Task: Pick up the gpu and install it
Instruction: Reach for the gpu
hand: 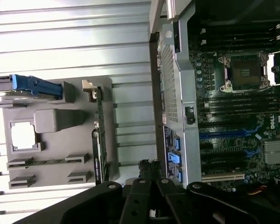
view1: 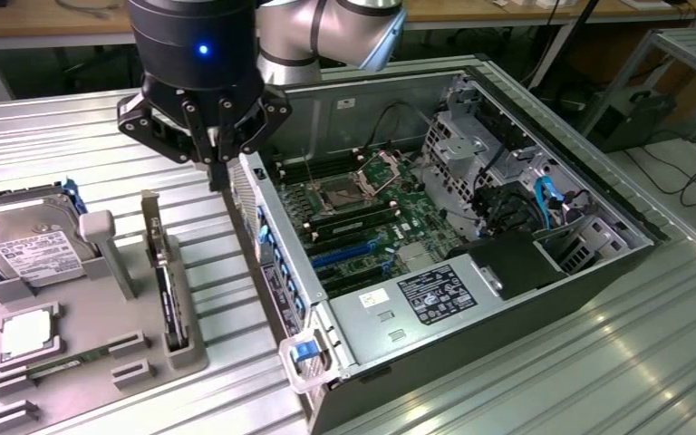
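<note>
The gpu (view1: 167, 272) stands edge-on in a slot at the right side of the grey holder tray (view1: 94, 362), its silver bracket end (view1: 149, 213) pointing up. In the wrist view the gpu (hand: 99, 135) is a thin dark strip along the holder tray (hand: 60, 140). My gripper (view1: 218, 172) hangs shut, with nothing between its fingers, above the gap between the tray and the open computer case (view1: 323, 308). It is up and to the exterior view's right of the card, not touching it. In the wrist view the gripper (hand: 149, 170) has its fingertips pressed together.
A silver hard drive (view1: 28, 240) with a blue bracket, a processor chip (view1: 28, 331) and a memory stick (hand: 42, 162) sit in the tray. The case lies open, showing the motherboard (view1: 372, 217) with blue slots (hand: 224, 134). Ribbed metal table (view1: 638, 362) surrounds everything.
</note>
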Action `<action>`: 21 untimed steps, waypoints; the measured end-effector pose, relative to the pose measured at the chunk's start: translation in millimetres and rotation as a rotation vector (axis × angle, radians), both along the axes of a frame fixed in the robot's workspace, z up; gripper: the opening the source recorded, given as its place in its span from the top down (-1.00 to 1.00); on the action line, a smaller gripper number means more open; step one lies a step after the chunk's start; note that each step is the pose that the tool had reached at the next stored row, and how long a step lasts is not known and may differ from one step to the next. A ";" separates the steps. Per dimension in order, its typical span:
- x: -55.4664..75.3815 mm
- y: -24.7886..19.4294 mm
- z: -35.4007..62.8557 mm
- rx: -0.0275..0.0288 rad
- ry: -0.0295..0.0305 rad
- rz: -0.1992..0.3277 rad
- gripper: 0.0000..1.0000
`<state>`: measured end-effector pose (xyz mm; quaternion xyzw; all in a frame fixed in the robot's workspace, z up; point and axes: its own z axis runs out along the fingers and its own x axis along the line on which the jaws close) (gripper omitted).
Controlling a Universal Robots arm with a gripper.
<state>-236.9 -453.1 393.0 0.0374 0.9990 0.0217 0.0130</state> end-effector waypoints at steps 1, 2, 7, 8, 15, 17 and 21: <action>-0.7 -0.4 0.0 0.0000 0.0000 0.000 0.79; -1.3 -0.8 0.0 0.0001 0.0000 0.000 0.79; -5.0 -2.6 0.0 0.0000 0.0000 0.000 0.79; -5.6 -2.9 -0.1 0.0000 0.0000 0.000 0.79; -10.7 -5.7 -0.1 0.0000 0.0000 0.000 0.79; -12.0 -6.3 -0.1 0.0000 0.0000 0.000 0.79; -14.4 -7.5 -0.1 0.0000 0.0000 0.000 0.79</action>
